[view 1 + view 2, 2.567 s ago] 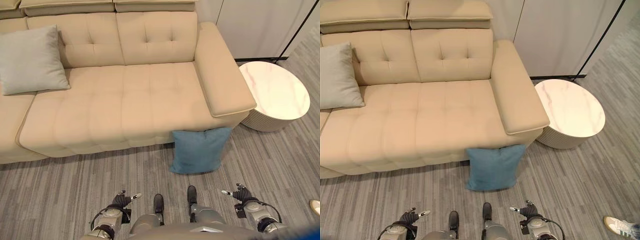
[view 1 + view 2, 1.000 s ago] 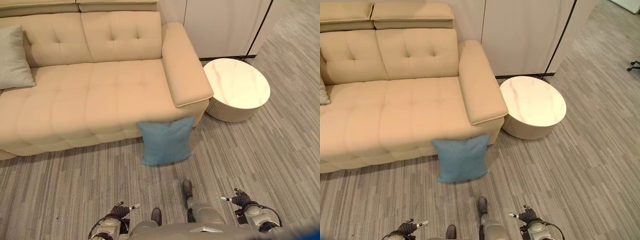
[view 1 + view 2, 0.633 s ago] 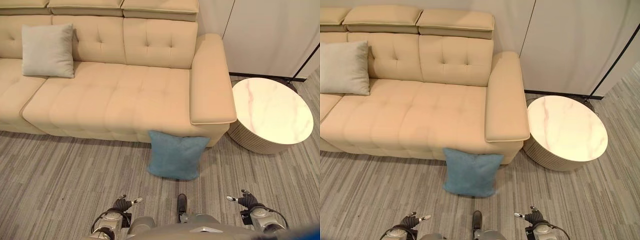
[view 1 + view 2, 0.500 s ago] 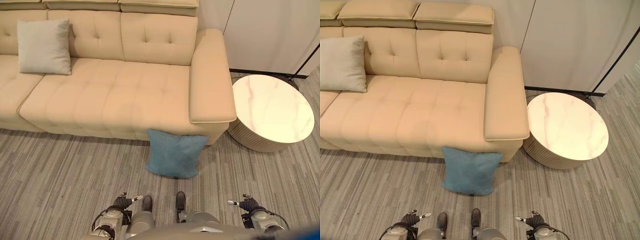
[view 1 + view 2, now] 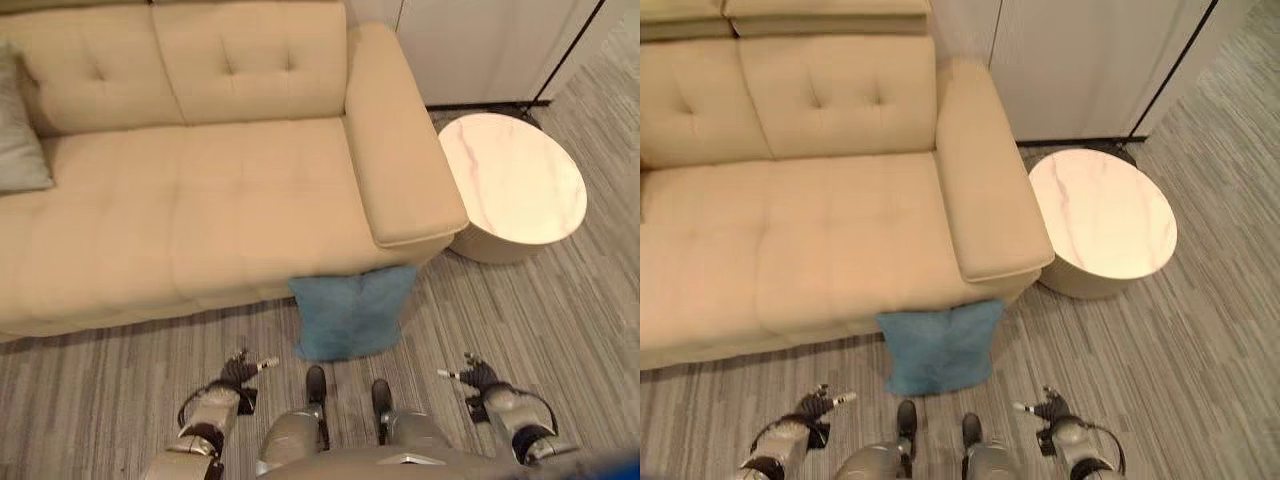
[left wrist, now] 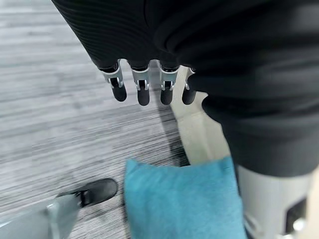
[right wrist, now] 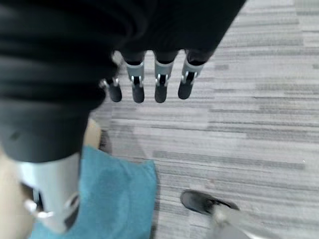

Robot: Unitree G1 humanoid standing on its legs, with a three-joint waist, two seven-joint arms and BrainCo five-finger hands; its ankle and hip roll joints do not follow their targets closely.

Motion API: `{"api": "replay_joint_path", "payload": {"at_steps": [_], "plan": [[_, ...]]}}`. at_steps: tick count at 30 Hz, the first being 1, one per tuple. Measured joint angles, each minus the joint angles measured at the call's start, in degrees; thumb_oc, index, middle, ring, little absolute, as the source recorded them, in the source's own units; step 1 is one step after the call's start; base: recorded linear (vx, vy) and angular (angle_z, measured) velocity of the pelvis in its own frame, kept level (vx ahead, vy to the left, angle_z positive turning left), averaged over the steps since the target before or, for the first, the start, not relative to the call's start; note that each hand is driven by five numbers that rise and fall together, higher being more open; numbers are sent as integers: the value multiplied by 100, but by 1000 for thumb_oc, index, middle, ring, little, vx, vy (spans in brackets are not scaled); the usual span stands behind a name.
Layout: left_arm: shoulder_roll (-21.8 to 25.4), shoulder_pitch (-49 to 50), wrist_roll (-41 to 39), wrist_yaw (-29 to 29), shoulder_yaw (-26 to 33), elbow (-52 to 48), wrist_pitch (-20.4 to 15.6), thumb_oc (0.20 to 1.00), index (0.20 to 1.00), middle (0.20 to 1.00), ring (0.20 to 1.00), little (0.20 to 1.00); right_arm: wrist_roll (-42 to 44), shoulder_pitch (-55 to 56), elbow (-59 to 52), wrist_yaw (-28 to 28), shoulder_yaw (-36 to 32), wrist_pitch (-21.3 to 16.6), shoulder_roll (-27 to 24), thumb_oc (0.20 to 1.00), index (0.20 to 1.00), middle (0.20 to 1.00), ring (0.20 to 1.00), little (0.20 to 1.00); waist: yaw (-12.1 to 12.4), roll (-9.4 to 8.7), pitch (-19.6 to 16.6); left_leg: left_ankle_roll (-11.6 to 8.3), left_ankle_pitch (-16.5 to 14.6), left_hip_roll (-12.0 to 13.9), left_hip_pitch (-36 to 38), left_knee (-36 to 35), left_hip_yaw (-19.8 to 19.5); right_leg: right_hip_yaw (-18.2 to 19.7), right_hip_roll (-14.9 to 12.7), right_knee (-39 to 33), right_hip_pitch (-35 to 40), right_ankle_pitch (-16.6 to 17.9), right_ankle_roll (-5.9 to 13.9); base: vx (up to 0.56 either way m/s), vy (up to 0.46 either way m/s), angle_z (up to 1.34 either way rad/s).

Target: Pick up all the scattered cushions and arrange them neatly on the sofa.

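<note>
Beige sofa [image 5: 200, 190] spans most of our view, seat bare beside right armrest. Round white side table [image 5: 512, 182] stands just beside that armrest. Blue cushion [image 5: 350, 312] sits on striped floor [image 5: 90, 400], upright, leaning against sofa front below armrest corner. Pale grey cushion [image 5: 18, 150] rests on sofa seat at far left edge, against backrest. Our left hand [image 5: 240, 370] and right hand [image 5: 478, 377] hang low either side of blue cushion, fingers straight and relaxed, holding nothing.
</note>
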Motion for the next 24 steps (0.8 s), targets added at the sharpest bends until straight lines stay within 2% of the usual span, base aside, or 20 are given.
{"api": "replay_joint_path", "payload": {"at_steps": [1,3,7,8,10,12,13,14,15,19,21,22,24], "plan": [[-7,28,-3,1,-1,-97,-3,1000,1000,1000,1000,1000,0,-6,-19,-14,1,-37,-3,1000,1000,1000,1000,1000,5,21,25,-83,-57,2,4,-8,7,-21,5,-98,42,53,34,-215,-18,-27],[-48,176,-10,11,-4,-436,-55,1000,1000,1000,1000,1000,2,-8,-152,-33,73,-59,-4,1000,1000,1000,1000,1000,155,62,93,-114,-56,55,-244,25,128,-20,29,-123,-240,142,32,-170,-20,-20],[-167,131,-64,29,-5,-649,-55,1000,1000,1000,1000,1000,15,-229,-207,-140,74,-44,-40,1000,1000,1000,1000,1000,135,175,425,-137,-7,137,-802,322,25,-97,102,-18,-684,252,-6,-205,-27,3],[-185,40,-89,36,-12,-808,-61,1000,1000,1000,1000,1000,27,-248,-401,-215,71,-63,-121,1000,1000,1000,1000,1000,116,191,472,-155,-32,162,-1138,528,-39,-163,117,175,-991,221,-40,-196,-37,31],[-118,-369,-130,40,-15,-1112,-113,1000,1000,1000,1000,1000,125,-583,-610,-330,49,-80,-327,1000,1000,1000,1000,1000,85,254,926,-150,32,235,-1780,828,-105,-285,144,597,-1610,183,-73,-187,-38,25],[7,-772,-252,60,-6,-1231,-108,1000,1000,1000,1000,1000,186,-1019,-894,-434,-130,-79,-373,1000,1000,1000,1000,1000,-19,248,1395,-81,122,272,-2064,1007,-120,-291,181,941,-1965,159,-109,-147,-30,3],[48,-895,-322,91,-2,-1327,-111,1000,1000,1000,1000,1000,197,-1132,-1097,-499,-155,-96,-392,1000,1000,1000,1000,1000,-70,268,1498,-150,75,285,-2244,1093,-130,-298,187,1083,-2207,110,-139,-162,-23,6],[103,-1207,-443,224,0,-1506,-149,1000,1000,1000,1000,1000,235,-1439,-1306,-622,-156,-111,-526,1000,1000,1000,1000,1000,-167,288,1515,-210,27,289,-2880,1388,-178,-307,188,1467,-2856,-10,-217,-171,-16,7],[106,-1482,-520,262,27,-1562,-185,1000,1000,1000,1000,1000,243,-1677,-1366,-705,-164,-110,-636,1000,1000,1000,1000,1000,-184,321,1687,-203,111,291,-3089,1420,-171,-305,191,1609,-3112,26,-189,-118,-14,5],[81,-1860,-565,300,34,-1574,-210,1000,1000,1000,1000,1000,300,-2025,-1422,-857,-153,-105,-644,1000,1000,1000,1000,1000,-274,347,1786,-184,164,329,-3353,1458,-186,-303,226,1718,-3424,43,-211,-85,-7,0],[213,-2010,-579,427,14,-1904,-246,1000,1000,1000,1000,1000,374,-2240,-1515,-1011,-143,-125,-924,1000,1000,1000,1000,1000,-337,415,1737,-187,160,320,-3845,1563,-257,-349,212,1884,-3924,-21,-294,-57,-4,10],[324,-2249,-693,466,15,-2009,-249,1000,1000,1000,1000,1000,409,-2533,-1521,-1060,-137,-116,-1078,1000,1000,1000,1000,1000,-342,429,1752,-214,257,318,-4144,1589,-249,-350,204,2000,-4267,7,-283,-38,-5,7],[425,-2652,-796,539,45,-2047,-252,1000,1000,1000,1000,1000,442,-2951,-1531,-1132,-143,-113,-1247,1000,1000,1000,1000,1000,-341,464,1963,-145,307,320,-4426,1702,-269,-364,208,2188,-4570,42,-238,-18,-44,4]]}}
